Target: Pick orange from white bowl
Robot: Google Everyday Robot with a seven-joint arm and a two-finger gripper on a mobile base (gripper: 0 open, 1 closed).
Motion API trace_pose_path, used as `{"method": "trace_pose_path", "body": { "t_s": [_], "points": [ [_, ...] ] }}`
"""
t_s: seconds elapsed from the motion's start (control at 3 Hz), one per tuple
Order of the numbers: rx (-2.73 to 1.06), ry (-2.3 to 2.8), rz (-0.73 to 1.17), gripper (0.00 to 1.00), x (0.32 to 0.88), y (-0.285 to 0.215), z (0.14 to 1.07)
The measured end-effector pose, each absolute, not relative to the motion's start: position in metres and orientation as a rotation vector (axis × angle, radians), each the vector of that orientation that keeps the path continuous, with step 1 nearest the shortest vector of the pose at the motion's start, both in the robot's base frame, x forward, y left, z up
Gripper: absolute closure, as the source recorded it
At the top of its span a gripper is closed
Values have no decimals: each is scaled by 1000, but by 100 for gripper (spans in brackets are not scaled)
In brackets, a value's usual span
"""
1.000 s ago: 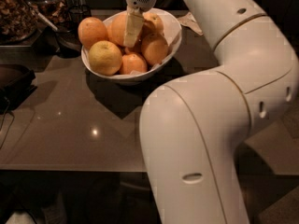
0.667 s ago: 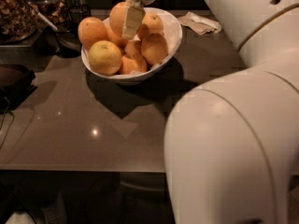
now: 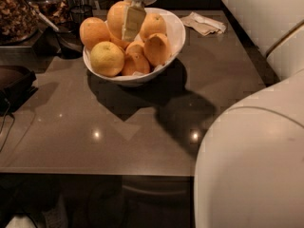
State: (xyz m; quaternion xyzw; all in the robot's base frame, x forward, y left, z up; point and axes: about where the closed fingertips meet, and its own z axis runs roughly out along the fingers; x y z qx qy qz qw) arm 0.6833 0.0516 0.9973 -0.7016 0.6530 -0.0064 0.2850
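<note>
at the white bowl [image 3: 176, 30], on a brown table [image 3: 118, 141], we see the gripper [image 3: 130, 26] reaching down from above the bowl's back rim, closed on the orange [image 3: 116, 17]. one pale finger [image 3: 133, 23] lies flat against the fruit's front; the other is hidden behind it. the orange sits at the top of the pile, toward the back of the bowl, above the fruit around it. at the bowl's front left we see a yellowish-green fruit [image 3: 107, 58], with a small deep-orange fruit [image 3: 135, 63] just beside it at the front. a crumpled napkin [image 3: 204, 23] lies to the right of the bowl, apart from it. a jar of brown bits [image 3: 16, 13] stands well to the bowl's left. the robot's white arm [image 3: 256, 160] fills the near right, well in front of the bowl.
</note>
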Motion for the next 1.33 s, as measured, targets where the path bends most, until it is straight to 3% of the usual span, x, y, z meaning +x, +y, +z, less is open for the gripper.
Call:
{"method": "trace_pose_path", "body": {
  "t_s": [1.33],
  "points": [
    [-1759, 1684, 149, 100, 637, 44, 1009]
  ]
}}
